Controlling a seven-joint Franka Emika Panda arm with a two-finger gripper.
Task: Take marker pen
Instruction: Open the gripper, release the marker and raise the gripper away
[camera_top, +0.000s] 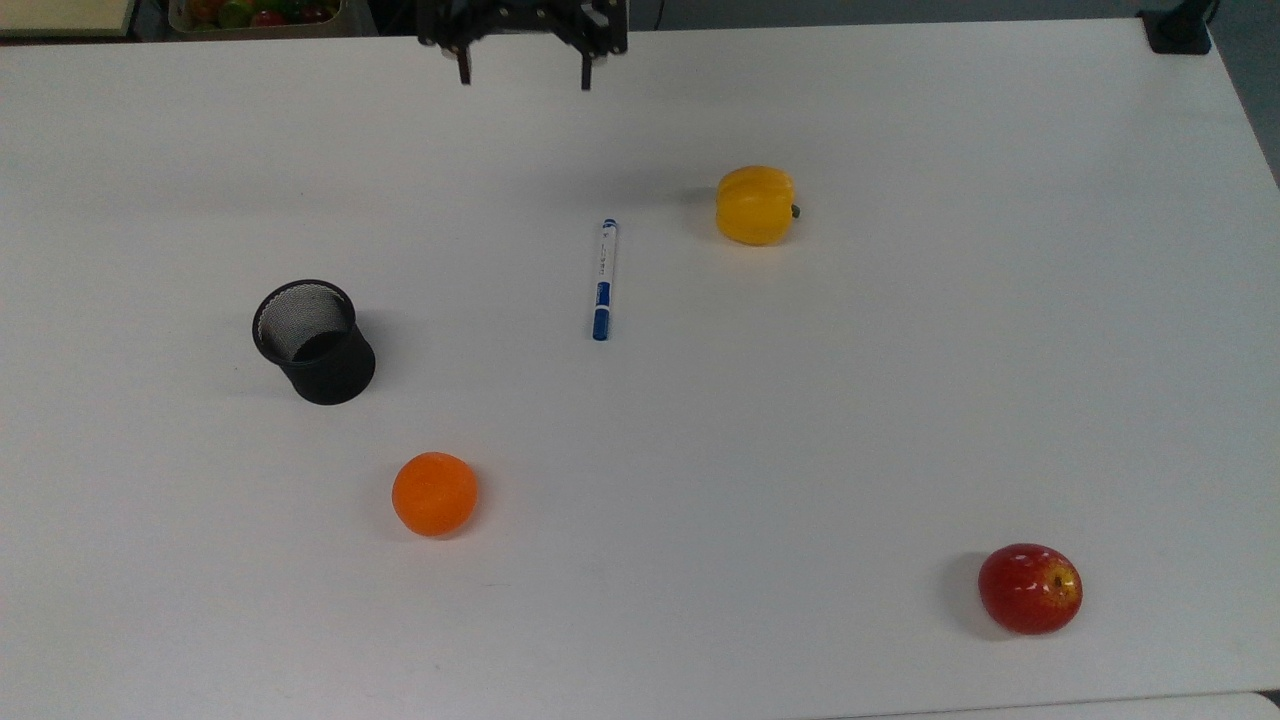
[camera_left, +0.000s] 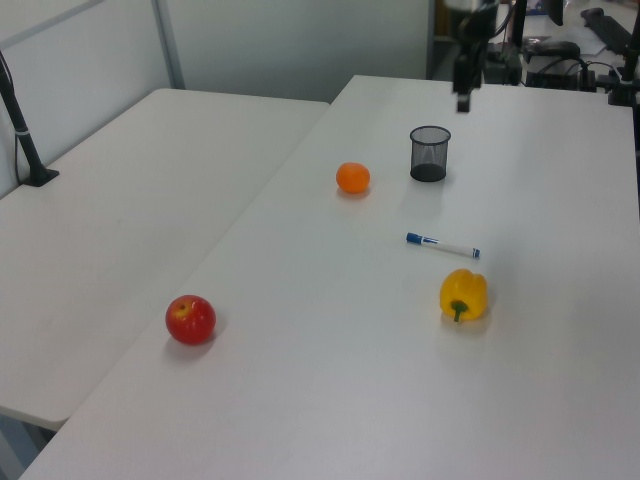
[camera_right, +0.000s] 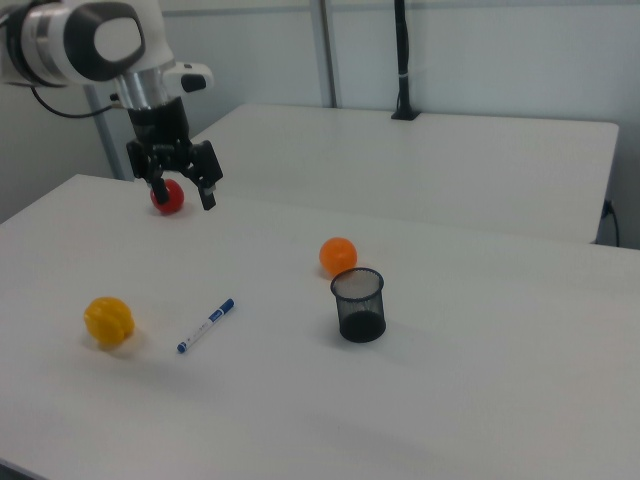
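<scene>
The pen (camera_top: 604, 279) lies flat on the table (camera_top: 900, 380), mid-way toward the far edge, between pepper (camera_top: 755, 205) and cup (camera_top: 315, 341). The gripper (camera_top: 522, 68) hangs high above, fingers spread, empty, likely poised to descend.

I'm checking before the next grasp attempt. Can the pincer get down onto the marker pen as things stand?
Probably yes. The pincer hangs open above the table, and the marker pen lies flat in the open, apart from the yellow pepper and the mesh cup, with nothing over it.
</scene>
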